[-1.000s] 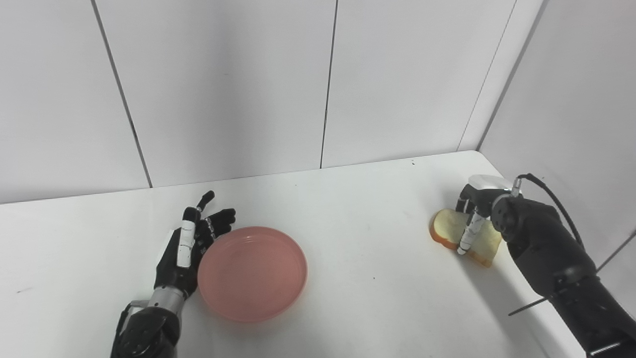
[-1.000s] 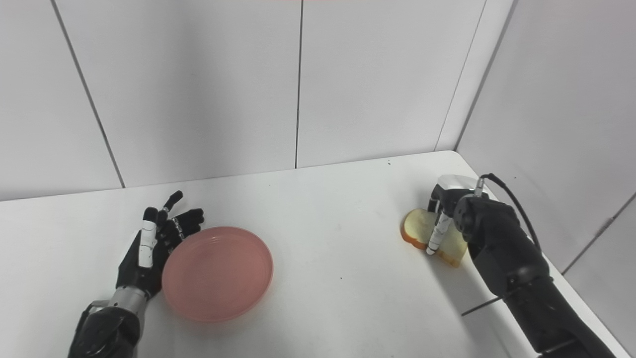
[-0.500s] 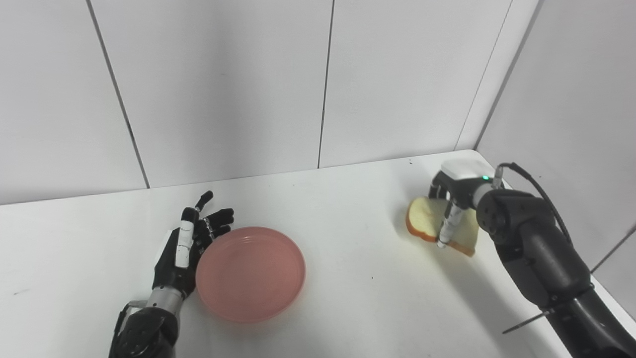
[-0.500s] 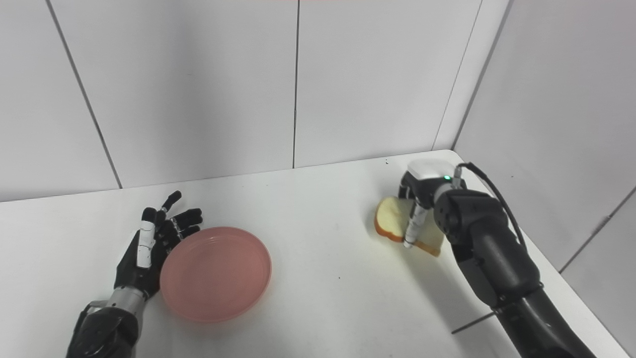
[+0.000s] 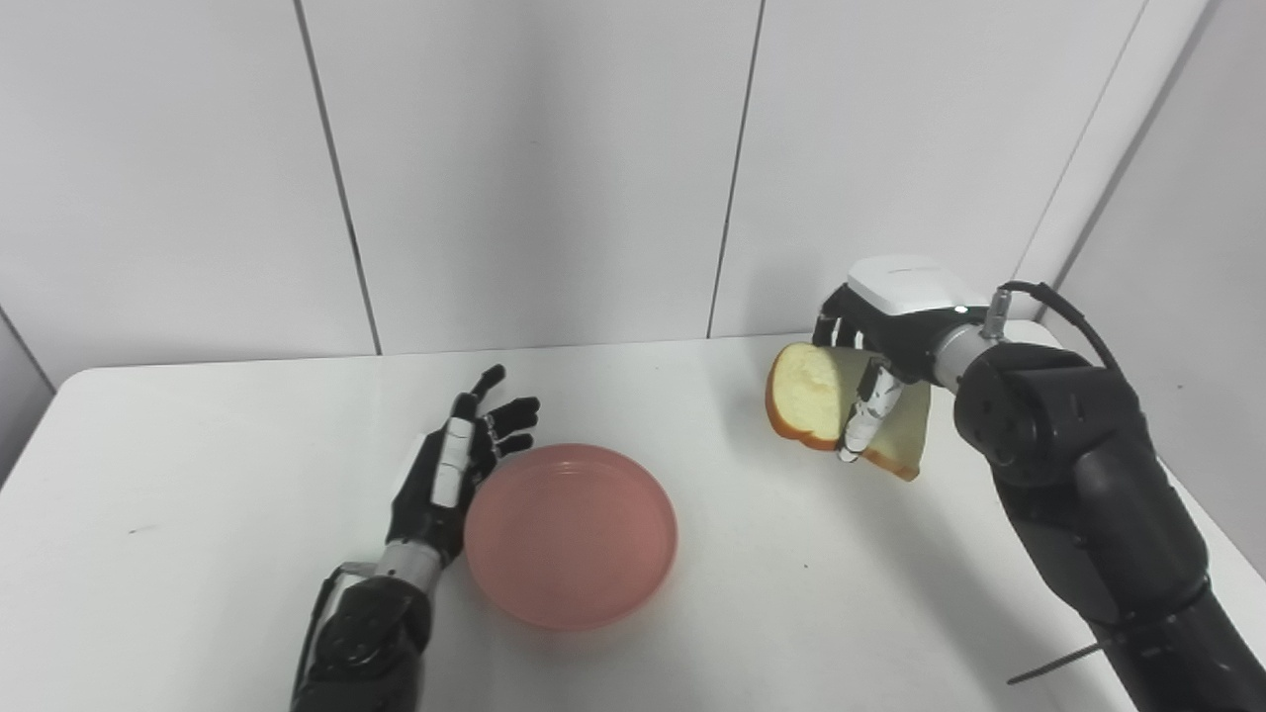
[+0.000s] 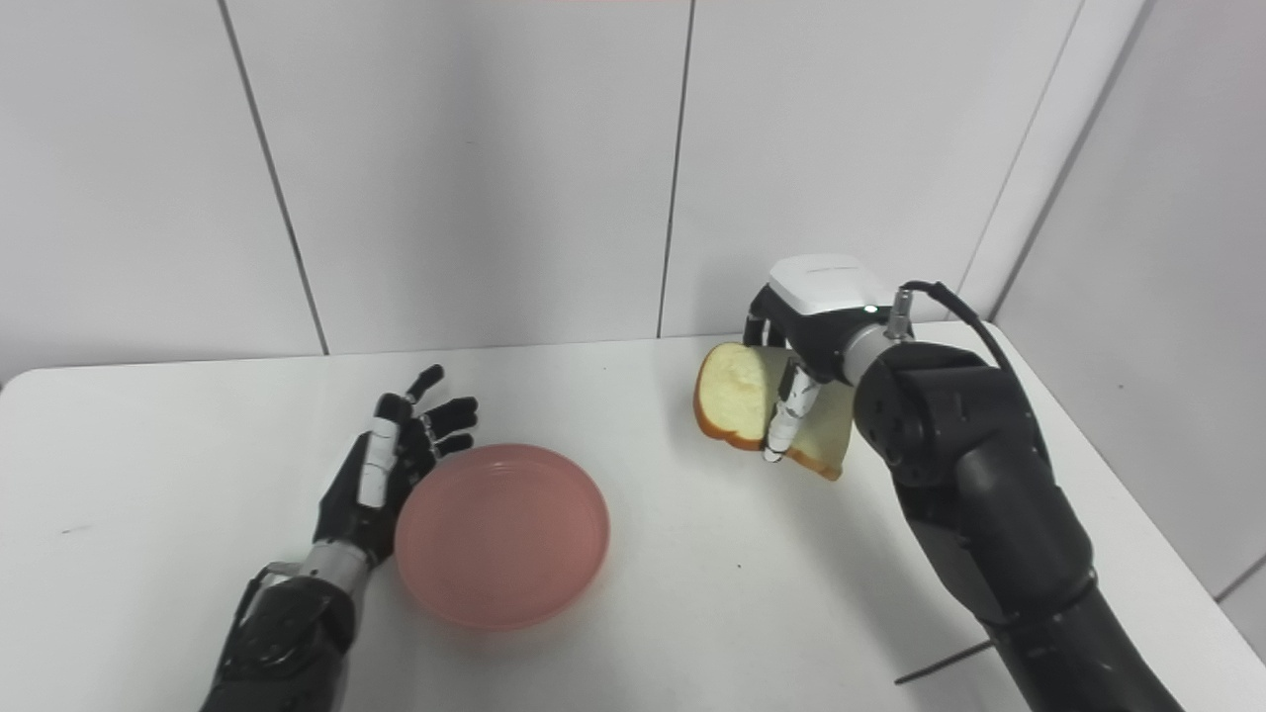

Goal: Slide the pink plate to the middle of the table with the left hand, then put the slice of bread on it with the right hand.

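The pink plate [image 5: 571, 534] lies flat on the white table [image 5: 198, 475], a little left of its middle. My left hand [image 5: 450, 485] rests open against the plate's left rim, fingers spread and pointing away from me. My right hand [image 5: 875, 341] is shut on the slice of bread [image 5: 806, 396] and holds it in the air, tilted, above the table to the right of the plate. In the right eye view the bread [image 6: 734, 398] hangs clear of the plate [image 6: 501, 534].
White wall panels stand close behind the table and along its right side. The table's right edge [image 6: 1108, 475] runs to the right of my right arm. A thin dark rod or cable [image 6: 940, 663] sticks out from the right forearm.
My right hand has lifted the bread off the table and carried it left, toward the plate. The camera has turned left. The left hand and plate have stayed put.
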{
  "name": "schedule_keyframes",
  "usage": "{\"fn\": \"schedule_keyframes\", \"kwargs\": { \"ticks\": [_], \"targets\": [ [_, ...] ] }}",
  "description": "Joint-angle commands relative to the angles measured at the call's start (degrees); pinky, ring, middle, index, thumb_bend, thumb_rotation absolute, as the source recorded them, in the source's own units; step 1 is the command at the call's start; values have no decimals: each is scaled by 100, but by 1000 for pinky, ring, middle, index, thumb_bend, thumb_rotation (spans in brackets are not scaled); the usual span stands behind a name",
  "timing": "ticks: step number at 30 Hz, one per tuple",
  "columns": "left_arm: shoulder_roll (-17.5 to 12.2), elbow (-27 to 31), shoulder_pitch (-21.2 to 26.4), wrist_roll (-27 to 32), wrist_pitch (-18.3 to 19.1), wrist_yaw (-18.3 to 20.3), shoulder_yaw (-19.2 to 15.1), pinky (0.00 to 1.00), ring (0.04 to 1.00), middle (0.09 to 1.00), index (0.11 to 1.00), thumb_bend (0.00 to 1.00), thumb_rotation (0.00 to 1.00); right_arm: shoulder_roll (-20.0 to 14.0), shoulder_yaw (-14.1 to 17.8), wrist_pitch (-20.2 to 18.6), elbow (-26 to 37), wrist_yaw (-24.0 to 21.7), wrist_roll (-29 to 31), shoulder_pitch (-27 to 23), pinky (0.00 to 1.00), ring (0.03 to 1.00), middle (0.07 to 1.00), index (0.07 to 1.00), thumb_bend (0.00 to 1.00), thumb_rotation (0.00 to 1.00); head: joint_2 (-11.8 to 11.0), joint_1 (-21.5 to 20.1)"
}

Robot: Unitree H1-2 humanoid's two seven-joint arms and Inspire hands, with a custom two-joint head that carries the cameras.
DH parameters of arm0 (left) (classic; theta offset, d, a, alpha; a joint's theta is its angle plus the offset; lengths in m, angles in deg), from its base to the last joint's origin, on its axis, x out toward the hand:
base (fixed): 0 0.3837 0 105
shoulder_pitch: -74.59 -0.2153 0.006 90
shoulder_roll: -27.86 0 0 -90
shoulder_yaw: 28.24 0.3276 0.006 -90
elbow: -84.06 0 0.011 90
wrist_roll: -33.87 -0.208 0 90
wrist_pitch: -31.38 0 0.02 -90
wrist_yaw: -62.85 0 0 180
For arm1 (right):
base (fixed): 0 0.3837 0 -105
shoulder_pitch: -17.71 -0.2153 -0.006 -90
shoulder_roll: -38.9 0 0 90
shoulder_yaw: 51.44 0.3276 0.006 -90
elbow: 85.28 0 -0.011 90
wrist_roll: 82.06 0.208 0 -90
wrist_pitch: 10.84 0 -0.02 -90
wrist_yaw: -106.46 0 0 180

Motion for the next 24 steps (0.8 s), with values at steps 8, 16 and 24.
{"fn": "schedule_keyframes", "kwargs": {
  "ticks": [8,16,24],
  "targets": [
    [291,-408,-81,-394,69,-476,110,739,846,863,881,884,985,611,-503,270,-569,329,199,-720,286,385,476,487,525,140,22,728],
    [300,-273,-158,-570,111,-820,78,710,848,866,876,875,997,1265,-983,222,-1163,418,254,-1023,301,413,498,484,526,141,65,862],
    [298,-277,-196,-515,86,-766,43,692,839,846,870,903,1000,1650,-1318,165,-1298,317,180,-1065,291,407,490,484,525,137,124,780]
  ]
}}
